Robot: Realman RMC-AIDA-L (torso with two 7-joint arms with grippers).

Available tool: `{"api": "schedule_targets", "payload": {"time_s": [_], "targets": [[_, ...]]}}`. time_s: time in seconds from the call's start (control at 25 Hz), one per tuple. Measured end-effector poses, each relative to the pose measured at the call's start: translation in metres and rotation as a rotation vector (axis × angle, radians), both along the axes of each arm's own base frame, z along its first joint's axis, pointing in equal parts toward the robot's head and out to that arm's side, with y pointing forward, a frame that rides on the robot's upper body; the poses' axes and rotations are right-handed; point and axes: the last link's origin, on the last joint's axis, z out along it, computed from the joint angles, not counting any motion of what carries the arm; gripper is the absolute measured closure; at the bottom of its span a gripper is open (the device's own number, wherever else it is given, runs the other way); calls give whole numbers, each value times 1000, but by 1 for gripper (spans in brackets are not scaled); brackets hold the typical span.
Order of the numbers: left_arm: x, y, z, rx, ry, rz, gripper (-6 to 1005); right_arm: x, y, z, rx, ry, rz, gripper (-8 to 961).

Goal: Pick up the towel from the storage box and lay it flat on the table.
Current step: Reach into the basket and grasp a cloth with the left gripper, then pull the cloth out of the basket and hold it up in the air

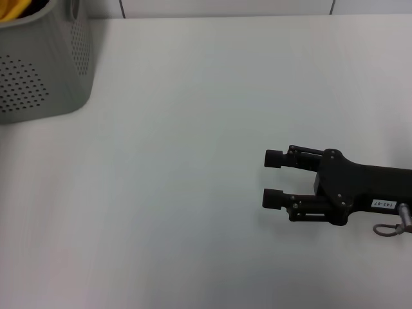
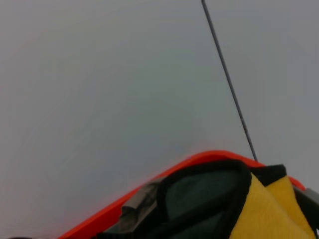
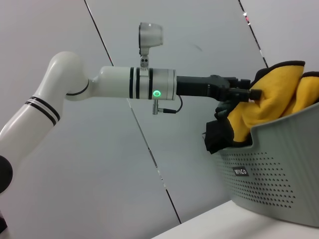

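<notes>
The light grey perforated storage box (image 1: 38,84) stands at the table's (image 1: 193,129) far left corner, with a bit of the yellow towel (image 1: 16,8) showing over its rim. In the right wrist view the left arm reaches level to the box (image 3: 279,174). There my left gripper (image 3: 246,89) is open at the bunched towel (image 3: 269,107), which rises above the rim, a black-edged corner hanging outside. The left wrist view shows the towel's (image 2: 269,209) yellow fleece and black edging close up. My right gripper (image 1: 271,178) rests open low over the table's right side, fingers pointing left.
A pale wall with thin dark seams (image 3: 149,149) stands behind the table's far edge. A small grey cable loop (image 1: 386,228) hangs at the right wrist. White tabletop stretches between the box and the right gripper.
</notes>
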Motion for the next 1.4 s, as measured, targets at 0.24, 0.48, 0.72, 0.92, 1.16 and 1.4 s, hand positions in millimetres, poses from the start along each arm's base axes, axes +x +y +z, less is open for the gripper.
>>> {"api": "schedule_targets", "payload": {"time_s": [0.24, 0.48, 0.72, 0.92, 1.16, 1.4], "targets": [[-5, 2, 0, 0, 17, 29, 187, 0, 0, -1, 1, 1, 1, 165], [-5, 5, -1, 1, 6, 37, 191, 0, -1, -1, 1, 0, 3, 165], [-3, 8, -4, -12, 4, 42, 195, 1, -2, -2, 2, 0, 0, 166], [-8, 15, -11, -48, 13, 88, 283, 2, -3, -2, -2, -1, -6, 166], [-9, 17, -13, -57, 19, 113, 530, 3, -4, -3, -2, 1, -10, 166], [11, 5, -6, -48, -66, 29, 732, 5, -4, -3, -1, 4, -20, 166]]}}
